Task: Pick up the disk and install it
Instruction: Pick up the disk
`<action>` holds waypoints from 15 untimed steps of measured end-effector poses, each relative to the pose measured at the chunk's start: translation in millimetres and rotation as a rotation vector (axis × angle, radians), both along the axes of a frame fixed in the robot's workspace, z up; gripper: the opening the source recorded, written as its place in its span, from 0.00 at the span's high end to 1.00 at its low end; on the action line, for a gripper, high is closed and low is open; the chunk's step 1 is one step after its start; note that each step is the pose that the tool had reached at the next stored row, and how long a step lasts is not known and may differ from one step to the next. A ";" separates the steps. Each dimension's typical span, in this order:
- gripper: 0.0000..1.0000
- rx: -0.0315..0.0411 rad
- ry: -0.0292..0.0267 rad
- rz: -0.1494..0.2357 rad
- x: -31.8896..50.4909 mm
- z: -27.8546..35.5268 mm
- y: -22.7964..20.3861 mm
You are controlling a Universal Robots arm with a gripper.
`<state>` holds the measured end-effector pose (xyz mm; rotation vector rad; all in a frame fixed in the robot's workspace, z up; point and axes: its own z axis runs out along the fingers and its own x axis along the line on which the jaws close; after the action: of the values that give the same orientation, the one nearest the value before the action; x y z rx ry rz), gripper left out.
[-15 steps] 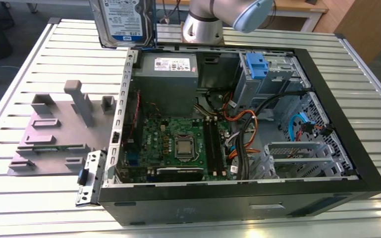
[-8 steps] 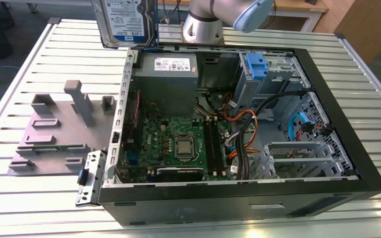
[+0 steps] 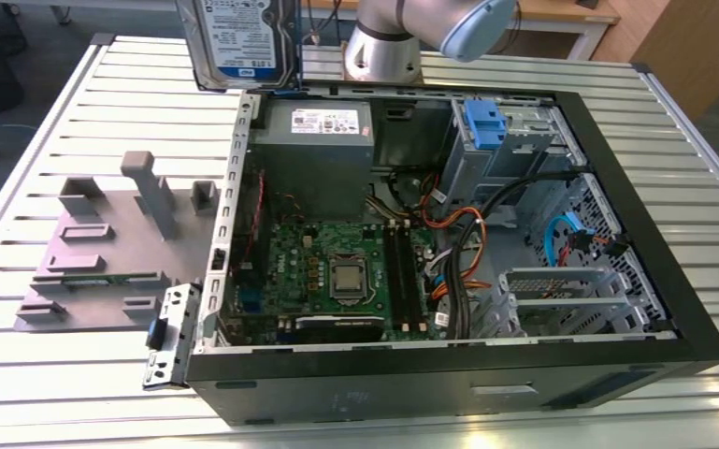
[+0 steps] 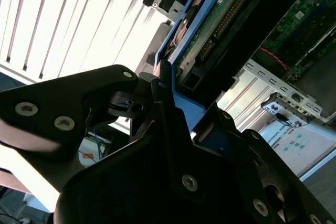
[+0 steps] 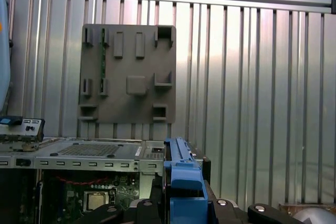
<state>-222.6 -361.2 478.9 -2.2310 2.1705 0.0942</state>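
The disk (image 3: 240,37) hangs in the air above the back left corner of the open computer case (image 3: 459,383) in the exterior view, label side facing the camera. In the second wrist view my gripper (image 4: 191,113) is shut on the disk's blue carrier frame, and the drive's green circuit-board underside (image 4: 220,19) shows right by the fingers (image 4: 163,103). In the first wrist view the disk (image 5: 181,169) stands edge-on, held by the gripper (image 5: 184,208), over the case's rim.
Inside the case lie the motherboard (image 3: 334,271), a grey power-supply box (image 3: 315,140), cables, and a drive bay with a blue clip (image 3: 481,122). A grey fixture plate (image 3: 97,253) sits on the slatted metal table (image 3: 60,374) beside the case.
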 end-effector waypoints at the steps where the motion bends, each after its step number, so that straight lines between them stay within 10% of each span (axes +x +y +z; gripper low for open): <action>1: 0.63 0.0000 0.0000 0.000 0.4 0.0 0.0; 15: 0.63 0.0000 0.0000 0.000 6.3 0.0 0.0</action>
<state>-216.2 -361.2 478.9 -2.2309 2.1706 0.0942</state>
